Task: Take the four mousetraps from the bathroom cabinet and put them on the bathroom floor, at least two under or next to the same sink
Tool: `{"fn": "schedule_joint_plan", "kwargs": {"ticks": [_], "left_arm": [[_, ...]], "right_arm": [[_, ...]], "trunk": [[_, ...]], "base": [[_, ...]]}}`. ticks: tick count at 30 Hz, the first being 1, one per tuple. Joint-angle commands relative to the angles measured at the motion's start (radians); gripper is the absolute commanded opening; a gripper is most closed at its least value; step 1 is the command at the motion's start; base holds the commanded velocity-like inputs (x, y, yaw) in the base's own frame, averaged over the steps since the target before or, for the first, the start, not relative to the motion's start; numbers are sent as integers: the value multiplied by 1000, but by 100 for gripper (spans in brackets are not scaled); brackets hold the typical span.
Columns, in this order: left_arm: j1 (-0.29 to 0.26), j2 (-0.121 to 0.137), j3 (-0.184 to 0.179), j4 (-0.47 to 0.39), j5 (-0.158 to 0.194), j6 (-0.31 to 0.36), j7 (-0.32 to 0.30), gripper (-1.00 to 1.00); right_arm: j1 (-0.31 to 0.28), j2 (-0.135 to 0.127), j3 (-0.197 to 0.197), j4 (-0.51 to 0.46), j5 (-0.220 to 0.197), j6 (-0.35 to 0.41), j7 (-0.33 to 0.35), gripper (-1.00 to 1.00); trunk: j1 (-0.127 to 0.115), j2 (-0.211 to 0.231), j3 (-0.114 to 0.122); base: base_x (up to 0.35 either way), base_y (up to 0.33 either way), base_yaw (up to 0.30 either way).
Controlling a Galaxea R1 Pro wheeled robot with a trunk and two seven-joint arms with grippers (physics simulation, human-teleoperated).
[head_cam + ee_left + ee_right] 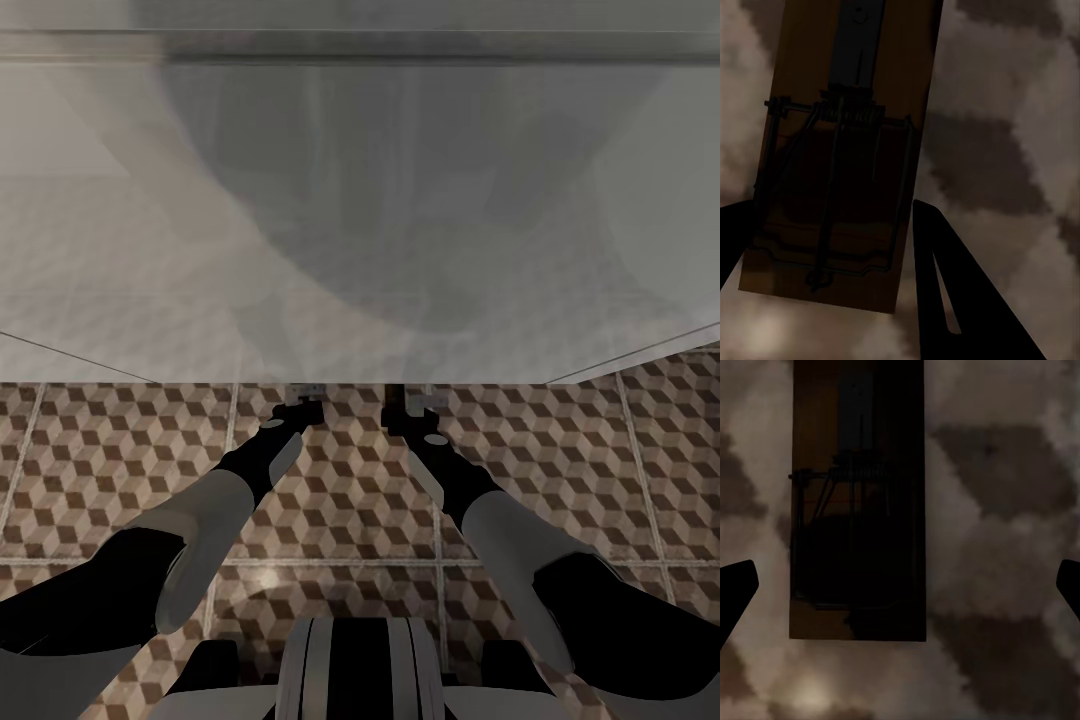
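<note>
Risk sits left: your left hand (832,247) pinches a mousetrap (844,150) above the floor (1005,150), so releasing high could tumble it. Your right hand (900,585) is spread; its trap (859,502) looks freed.

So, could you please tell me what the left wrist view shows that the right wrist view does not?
The left wrist view shows a flat tan wooden mousetrap clamped between the left gripper fingers, its wire spring clear. The right wrist view shows a darker, shadowed mousetrap lying free, with the right gripper fingers spread wide and apart from it. Both show the cube-patterned brown and beige bathroom floor behind the trap.
</note>
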Motion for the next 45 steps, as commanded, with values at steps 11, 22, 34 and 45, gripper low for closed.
{"fn": "schedule_joint_plan", "kwargs": {"ticks": [11,22,34,45], "left_arm": [[0,0,-8,-1,6,3,13,-100],[0,0,-8,-1,6,3,17,100],[0,0,-7,-1,7,3,18,100],[0,0,-8,0,7,3,18,100]], "right_arm": [[-1,0,6,0,-9,1,-8,100],[-1,0,6,0,-9,1,-8,100],[-1,0,6,0,-9,1,-8,100],[-1,0,6,0,-9,1,-8,100]], "trunk": [[0,0,0],[0,0,0],[0,0,0],[0,0,0]], "base": [[0,0,0],[0,0,0],[0,0,0],[-1,0,0]]}}
